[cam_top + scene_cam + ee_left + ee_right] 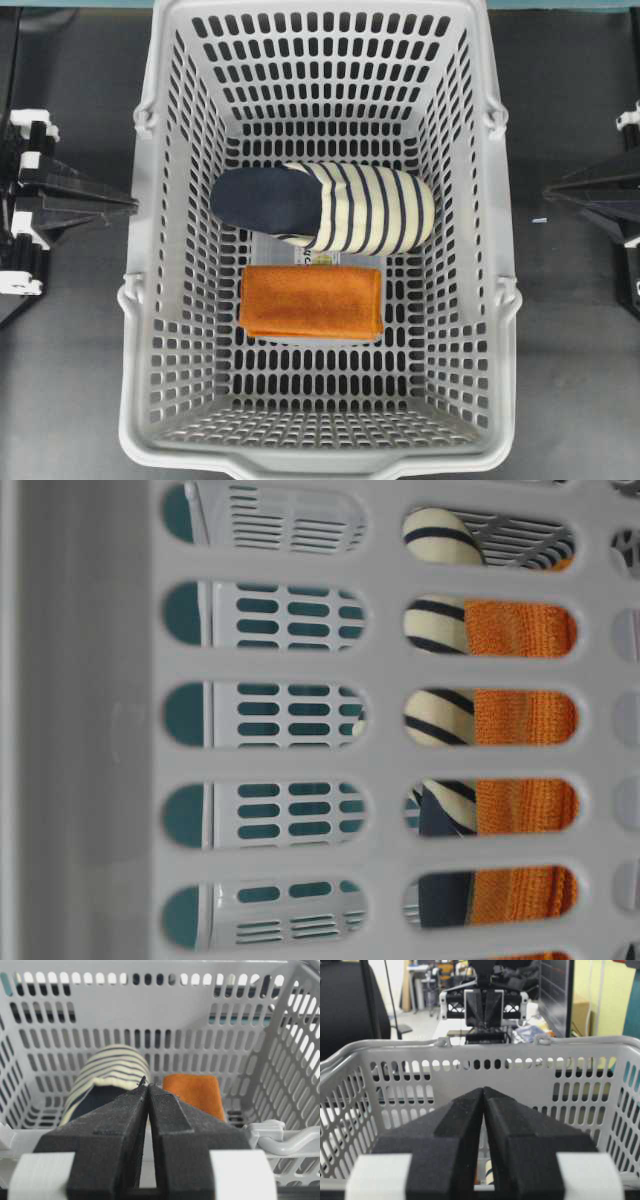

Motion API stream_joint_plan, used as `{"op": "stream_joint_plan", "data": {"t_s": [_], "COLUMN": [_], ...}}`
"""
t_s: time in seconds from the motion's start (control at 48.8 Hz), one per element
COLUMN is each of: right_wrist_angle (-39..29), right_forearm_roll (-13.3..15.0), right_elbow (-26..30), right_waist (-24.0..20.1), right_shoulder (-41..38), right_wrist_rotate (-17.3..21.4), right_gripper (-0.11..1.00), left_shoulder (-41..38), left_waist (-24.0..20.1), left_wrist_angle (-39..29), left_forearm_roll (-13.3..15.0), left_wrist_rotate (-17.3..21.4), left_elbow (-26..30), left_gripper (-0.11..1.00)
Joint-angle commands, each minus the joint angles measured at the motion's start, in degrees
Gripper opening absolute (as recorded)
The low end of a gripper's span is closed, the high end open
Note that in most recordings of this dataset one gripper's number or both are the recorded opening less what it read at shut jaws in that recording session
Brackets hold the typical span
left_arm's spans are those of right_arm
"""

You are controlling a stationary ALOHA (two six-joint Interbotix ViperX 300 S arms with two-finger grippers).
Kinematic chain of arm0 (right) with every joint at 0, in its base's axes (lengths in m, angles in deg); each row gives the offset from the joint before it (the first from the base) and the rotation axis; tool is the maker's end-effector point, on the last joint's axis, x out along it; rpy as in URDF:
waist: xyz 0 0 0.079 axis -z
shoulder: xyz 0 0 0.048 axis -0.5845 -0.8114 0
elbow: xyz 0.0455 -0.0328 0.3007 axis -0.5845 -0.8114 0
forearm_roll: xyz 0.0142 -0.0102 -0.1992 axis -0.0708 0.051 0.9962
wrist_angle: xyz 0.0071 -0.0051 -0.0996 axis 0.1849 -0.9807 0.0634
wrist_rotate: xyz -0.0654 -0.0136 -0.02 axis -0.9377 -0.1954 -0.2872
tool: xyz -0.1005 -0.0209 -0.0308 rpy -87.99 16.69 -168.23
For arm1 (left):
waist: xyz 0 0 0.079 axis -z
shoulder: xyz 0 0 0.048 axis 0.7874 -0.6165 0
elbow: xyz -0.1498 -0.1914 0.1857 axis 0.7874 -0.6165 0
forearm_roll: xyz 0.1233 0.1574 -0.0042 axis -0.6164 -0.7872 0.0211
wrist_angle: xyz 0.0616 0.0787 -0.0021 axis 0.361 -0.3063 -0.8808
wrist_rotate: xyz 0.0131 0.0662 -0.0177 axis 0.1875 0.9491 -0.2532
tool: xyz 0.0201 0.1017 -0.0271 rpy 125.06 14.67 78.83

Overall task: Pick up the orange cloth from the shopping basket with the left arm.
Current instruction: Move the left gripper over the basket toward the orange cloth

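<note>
Orange cloth, navy-and-cream striped slipper, light-grey shopping basket with slotted walls.

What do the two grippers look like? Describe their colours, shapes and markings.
The left gripper and the right gripper look alike: two matte black, wedge-shaped fingers tapering to a point, rough-textured, each with a white band near its base. From overhead, both arms show black angular parts with white pieces. The right wrist view shows the left gripper's black lattice frame between white plates.

Orange cloth — flat in basket
</note>
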Motion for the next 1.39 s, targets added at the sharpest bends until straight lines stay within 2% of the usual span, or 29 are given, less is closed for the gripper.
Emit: {"op": "stream_joint_plan", "data": {"t_s": [0.0, 0.082, 0.184, 0.389, 0.492, 0.655, 0.737, 0.901, 0.983, 1.045, 1.147, 1.209, 1.249, 1.372], "right_wrist_angle": [0.53, 0.35, 0.44, 0.09, -2.55, -7.82, -8.53, -8.88, -8.96, -9.14, -9.49, -9.76, -9.76, -9.76], "right_forearm_roll": [-0.09, -0.53, -0.7, -0.88, -0.88, -0.7, -0.7, -0.7, -0.79, -0.79, -0.79, -0.79, -0.79, -0.88], "right_elbow": [0.62, 0.35, 0.44, 0.62, 1.14, 2.72, 2.9, 2.9, 2.99, 2.99, 2.99, 2.99, 2.99, 2.9], "right_waist": [0.0, 0.0, 0.0, -0.09, -0.09, -0.09, -0.09, -0.09, -0.09, -0.09, -0.09, -0.09, -0.09, -0.09], "right_shoulder": [-0.88, -0.79, -0.35, 0.09, -0.18, -0.62, -0.18, 0.53, 0.79, 1.05, 1.58, 1.67, 1.76, 1.93], "right_wrist_rotate": [0.35, 0.44, 0.97, 4.39, 6.68, 6.06, 5.89, 6.68, 6.77, 6.77, 6.77, 6.77, 6.77, 6.77], "right_gripper": [0.0, 0.0, -0.01, -0.01, 0.0, 0.03, 0.16, 0.59, 0.76, 0.79, 0.78, 0.78, 0.78, 0.78], "left_shoulder": [-0.53, -0.7, -1.41, -5.89, -9.32, -15.38, -18.37, -25.14, -28.3, -30.5, -34.01, -36.04, -37.71, -42.28], "left_waist": [-0.35, -0.35, -0.35, 0.35, 0.79, 2.11, 2.81, 2.99, 3.25, 3.25, 3.25, 3.25, 3.25, 3.78], "left_wrist_angle": [-0.44, -1.76, -5.27, -18.37, -23.91, -29.97, -32.78, -41.31, -45.26, -47.37, -50.36, -52.38, -54.67, -61.52], "left_forearm_roll": [-2.46, -2.46, -2.46, -2.46, -2.46, -2.46, -2.46, -2.46, -2.46, -2.46, -2.46, -2.46, -2.46, -2.46], "left_wrist_rotate": [-0.97, -1.76, -2.46, -3.43, -3.43, -3.34, -3.08, -3.52, -3.08, -3.25, -3.16, -3.08, -3.08, -3.16], "left_elbow": [2.37, 4.22, 6.86, 15.29, 20.21, 27.07, 30.32, 37.53, 40.34, 42.36, 45.79, 47.9, 49.75, 54.76], "left_gripper": [0.06, 0.01, 0.01, 0.01, 0.01, 0.01, 0.01, 0.01, 0.01, 0.01, 0.01, 0.06, 0.14, 0.5]}}
